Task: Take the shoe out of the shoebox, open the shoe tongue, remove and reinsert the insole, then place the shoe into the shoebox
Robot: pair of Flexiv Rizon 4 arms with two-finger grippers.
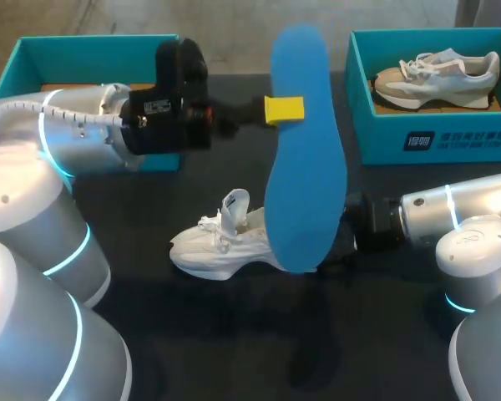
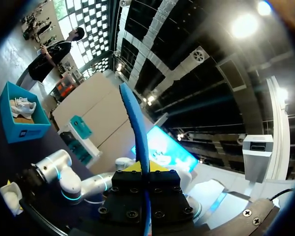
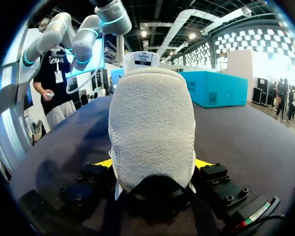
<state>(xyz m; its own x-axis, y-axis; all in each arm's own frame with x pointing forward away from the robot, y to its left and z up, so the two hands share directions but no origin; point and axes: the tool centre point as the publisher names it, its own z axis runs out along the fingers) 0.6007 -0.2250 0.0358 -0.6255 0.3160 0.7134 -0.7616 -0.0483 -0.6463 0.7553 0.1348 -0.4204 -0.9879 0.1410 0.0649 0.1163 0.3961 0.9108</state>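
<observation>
My left gripper (image 1: pixel 284 109) is shut on the blue insole (image 1: pixel 305 150) and holds it in the air above the table, long side upright. In the left wrist view the insole (image 2: pixel 136 130) shows edge-on, pinched between the yellow tips. Below it the white shoe (image 1: pixel 220 247) rests on the dark table, its tongue pulled up and its toe toward my left arm. My right gripper (image 3: pixel 153 164) is shut on the shoe's heel (image 3: pixel 152 128), one yellow tip on each side. In the head view the insole hides that gripper's tips.
A teal shoebox (image 1: pixel 434 138) at the back right holds another pale sneaker (image 1: pixel 438 75). A second teal shoebox (image 1: pixel 33 63) stands at the back left, partly behind my left arm. Bare dark tabletop (image 1: pixel 234 334) lies in front of the shoe.
</observation>
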